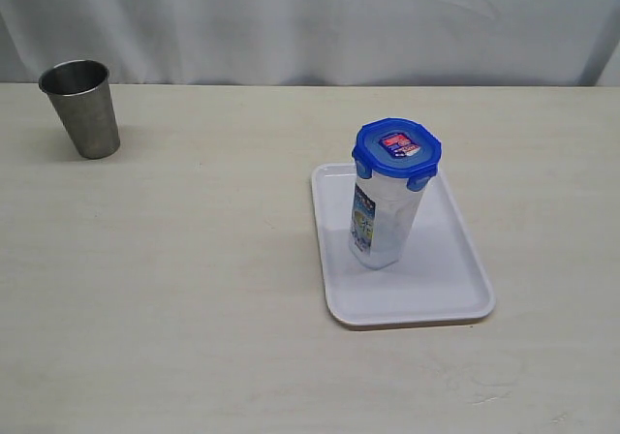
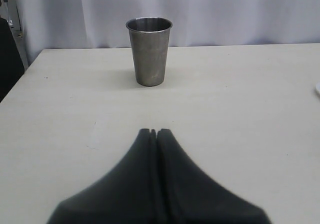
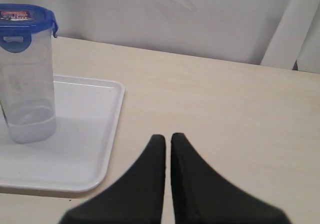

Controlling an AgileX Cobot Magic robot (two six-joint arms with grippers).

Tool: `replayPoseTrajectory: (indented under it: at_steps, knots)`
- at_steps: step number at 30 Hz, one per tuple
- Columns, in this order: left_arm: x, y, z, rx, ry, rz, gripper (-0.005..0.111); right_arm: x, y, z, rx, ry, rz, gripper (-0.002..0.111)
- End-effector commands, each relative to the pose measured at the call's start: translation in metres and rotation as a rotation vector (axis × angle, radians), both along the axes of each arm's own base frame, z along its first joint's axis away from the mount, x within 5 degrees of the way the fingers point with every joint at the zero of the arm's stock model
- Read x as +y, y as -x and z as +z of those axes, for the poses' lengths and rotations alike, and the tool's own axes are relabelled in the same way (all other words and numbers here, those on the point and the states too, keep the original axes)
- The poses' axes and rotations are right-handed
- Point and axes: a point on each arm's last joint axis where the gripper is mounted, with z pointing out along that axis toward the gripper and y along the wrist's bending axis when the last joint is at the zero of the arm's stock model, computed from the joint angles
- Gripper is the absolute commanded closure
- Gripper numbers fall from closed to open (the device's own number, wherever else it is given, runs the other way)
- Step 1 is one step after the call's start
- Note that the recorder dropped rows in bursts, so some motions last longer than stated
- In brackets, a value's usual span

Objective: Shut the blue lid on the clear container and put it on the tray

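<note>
The clear container [image 1: 383,223] stands upright on the white tray [image 1: 455,279], with the blue lid [image 1: 397,148] seated on its top. The right wrist view shows the same container [image 3: 27,84], lid [image 3: 25,19] and tray [image 3: 85,154] beside my right gripper [image 3: 165,138], which is shut with nothing between its fingers and sits apart from the tray over bare table. My left gripper [image 2: 154,132] is shut and empty, held well above the table. Neither gripper appears in the exterior view.
A tapered steel cup [image 1: 82,108] stands at the far left of the table; the same cup [image 2: 149,50] is straight ahead of my left gripper. A white curtain hangs behind the table's back edge.
</note>
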Motion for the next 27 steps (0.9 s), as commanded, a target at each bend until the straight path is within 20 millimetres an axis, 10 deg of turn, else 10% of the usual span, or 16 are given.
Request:
replayPoseTrajectory:
  at_steps: [1,27]
  knots:
    - [0.0002,-0.0001,-0.0002,-0.007,-0.001,0.005,0.107,-0.0001,0.0005,-0.0017,0.008,-0.017,-0.005,0.104]
    - [0.0003,-0.0001,-0.0002,-0.007,-0.004,0.005,0.107,-0.0003,0.0010,-0.0039,0.034,-0.057,-0.018,0.104]
